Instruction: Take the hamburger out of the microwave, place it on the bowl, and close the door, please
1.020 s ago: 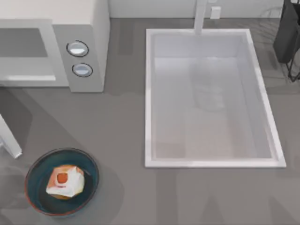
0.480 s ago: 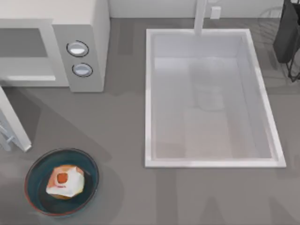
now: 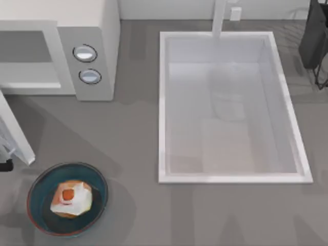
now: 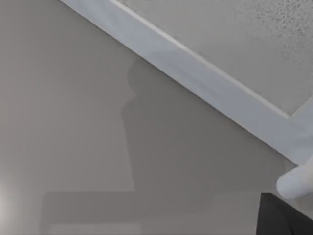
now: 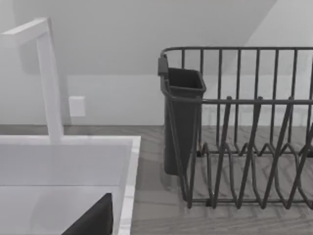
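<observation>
The hamburger (image 3: 70,199) sits in the bowl (image 3: 38,180) at the table's front left. The door (image 3: 17,134) stands ajar just beside the left claw (image 3: 4,165); whether that claw is open I cannot tell.

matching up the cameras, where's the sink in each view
top view: the sink lies right of the middle, reaching nearly to the right edge.
left wrist view: faces the door up close instead.
right wrist view: the sink's corner sits at the lower left, beside the dish rack.
shared landmark: the white faucet at the sink's back rim, the tall post in the right wrist view.
</observation>
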{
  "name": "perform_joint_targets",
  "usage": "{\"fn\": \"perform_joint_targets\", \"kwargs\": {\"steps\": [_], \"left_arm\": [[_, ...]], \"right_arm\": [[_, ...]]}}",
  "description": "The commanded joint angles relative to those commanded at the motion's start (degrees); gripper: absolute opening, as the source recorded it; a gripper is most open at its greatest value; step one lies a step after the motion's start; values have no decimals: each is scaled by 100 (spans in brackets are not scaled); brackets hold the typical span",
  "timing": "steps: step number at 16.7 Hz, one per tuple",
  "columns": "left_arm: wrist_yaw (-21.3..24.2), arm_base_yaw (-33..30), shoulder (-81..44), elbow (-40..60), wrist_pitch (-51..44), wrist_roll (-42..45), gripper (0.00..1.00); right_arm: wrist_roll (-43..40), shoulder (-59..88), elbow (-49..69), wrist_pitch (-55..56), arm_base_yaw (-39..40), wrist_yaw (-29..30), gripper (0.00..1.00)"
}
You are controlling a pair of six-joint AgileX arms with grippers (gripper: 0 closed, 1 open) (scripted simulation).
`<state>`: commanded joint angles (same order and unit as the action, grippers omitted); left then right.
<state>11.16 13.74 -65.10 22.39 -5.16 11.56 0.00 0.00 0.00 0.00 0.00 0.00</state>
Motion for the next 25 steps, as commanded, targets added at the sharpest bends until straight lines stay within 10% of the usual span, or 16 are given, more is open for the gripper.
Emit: {"fn": "perform_joint_targets", "kwargs": {"steps": [6, 25], "left_arm": [[-987, -1376, 520, -296, 43, -1083, 0], [-1007, -1441, -2433, 1438, 1263, -1105, 0]], "right_arm": [[0, 0, 0, 0, 0, 0, 100], [0, 0, 0, 0, 0, 0, 100]]}}
